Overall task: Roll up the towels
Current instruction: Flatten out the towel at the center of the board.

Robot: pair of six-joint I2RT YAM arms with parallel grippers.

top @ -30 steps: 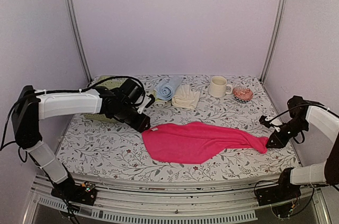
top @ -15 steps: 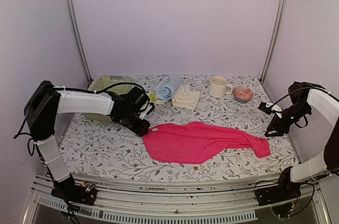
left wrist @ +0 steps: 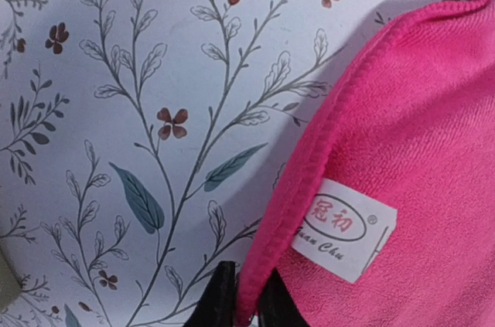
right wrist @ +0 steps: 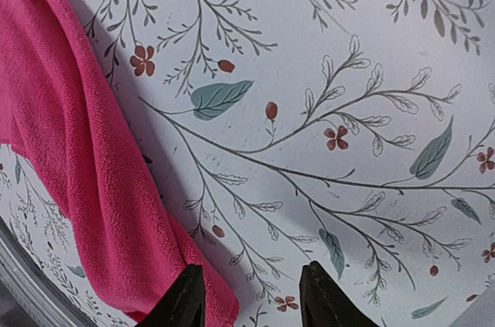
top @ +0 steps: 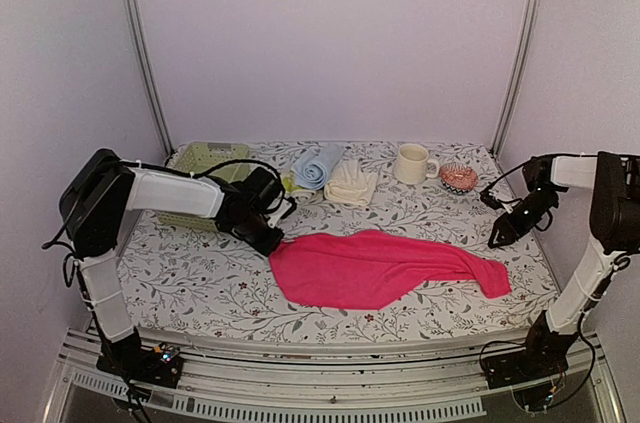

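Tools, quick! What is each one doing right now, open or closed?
Left tool: closed on the pink towel at its hem.
Right tool: open, holding nothing.

Towel (left wrist: 418, 126) tag (left wrist: 344, 228): "冠初", "Guan Chu"

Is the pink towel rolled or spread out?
Spread out: the pink towel lies flat across the table, no roll started; the left gripper pinches its hem.

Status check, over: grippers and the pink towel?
Left gripper pinching hem of pink towel. Right gripper open, off the towel's end. Towel spread out, unrolled. Mug behind it.
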